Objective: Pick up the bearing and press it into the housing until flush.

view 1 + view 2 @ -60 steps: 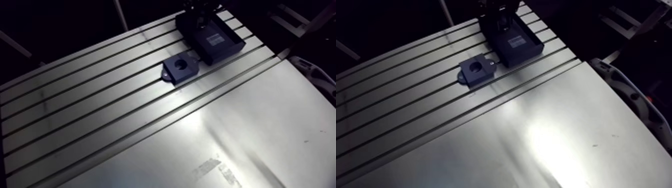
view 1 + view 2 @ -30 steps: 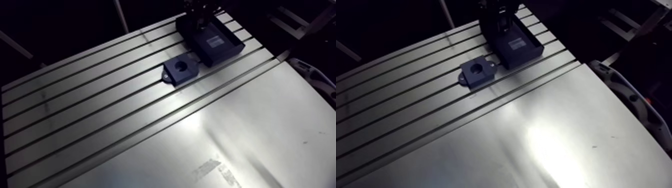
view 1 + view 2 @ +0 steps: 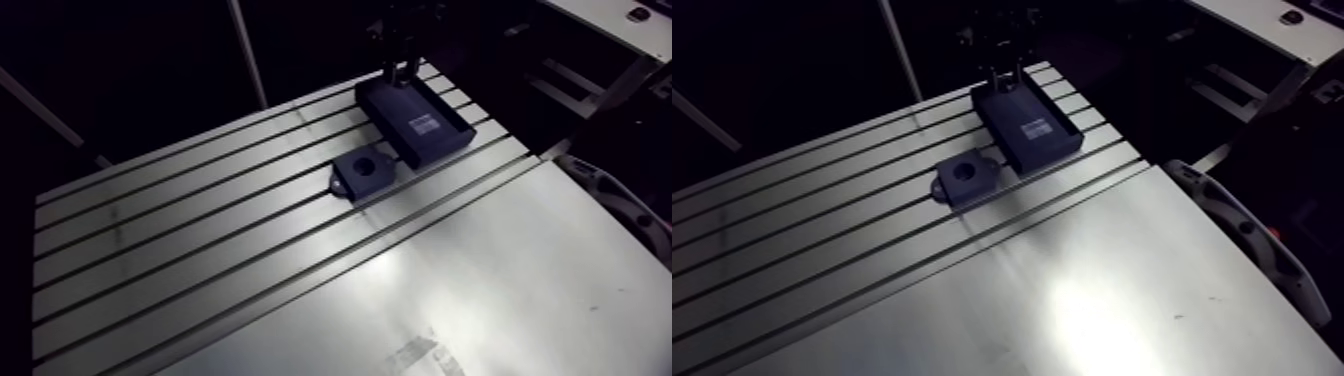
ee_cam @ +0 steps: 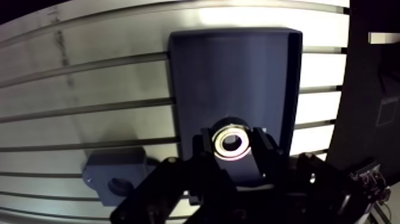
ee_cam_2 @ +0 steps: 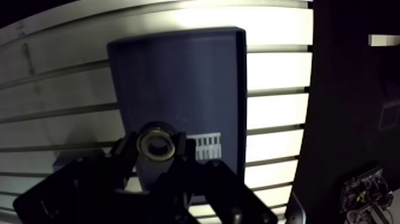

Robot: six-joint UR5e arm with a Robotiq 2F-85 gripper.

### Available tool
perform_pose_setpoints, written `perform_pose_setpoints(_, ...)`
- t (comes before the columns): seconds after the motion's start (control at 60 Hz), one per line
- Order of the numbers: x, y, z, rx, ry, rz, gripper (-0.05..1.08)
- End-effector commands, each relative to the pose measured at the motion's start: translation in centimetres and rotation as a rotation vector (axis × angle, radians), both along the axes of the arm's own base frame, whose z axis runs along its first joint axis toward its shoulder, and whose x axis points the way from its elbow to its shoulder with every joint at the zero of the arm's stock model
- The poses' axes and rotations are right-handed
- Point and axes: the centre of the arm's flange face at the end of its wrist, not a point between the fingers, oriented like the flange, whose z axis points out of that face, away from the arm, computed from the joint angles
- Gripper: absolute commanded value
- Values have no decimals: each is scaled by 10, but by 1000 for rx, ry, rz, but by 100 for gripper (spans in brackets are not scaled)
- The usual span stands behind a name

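A small white label (image 3: 423, 124) is showing on the floor of the shallow dark rectangular plastic tray (image 4: 238, 71); in the wrist view it is reading only as a row of short upright bars, and no lettering can be made out. The tray is lying across the grooves of the slotted aluminium table (image 3: 200, 230), whose ribbed metal is giving way on the near side to a smooth sheet that is catching a bright glare. The two-fingered black gripper (image 4: 233, 149) is clamping the shiny metal ring bearing (image 4: 217, 144) between its fingers, with the bearing's bore facing the wrist camera, and is holding it over the tray floor. The dark blocky housing with a round bore (image 3: 363, 172) and small ears at its base is sitting on the table just beside the tray, apart from the bearing, its bore open.
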Motion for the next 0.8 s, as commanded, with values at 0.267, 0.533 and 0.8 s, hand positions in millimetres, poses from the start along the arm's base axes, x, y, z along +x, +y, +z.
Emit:
perform_pose_setpoints(0.267,42,-79,45,3,8,30,65)
perform_pose_setpoints(0.533,61,-108,56,16,15,62,71)
perform_pose_setpoints(0.8,68,-108,46,26,42,74,73)
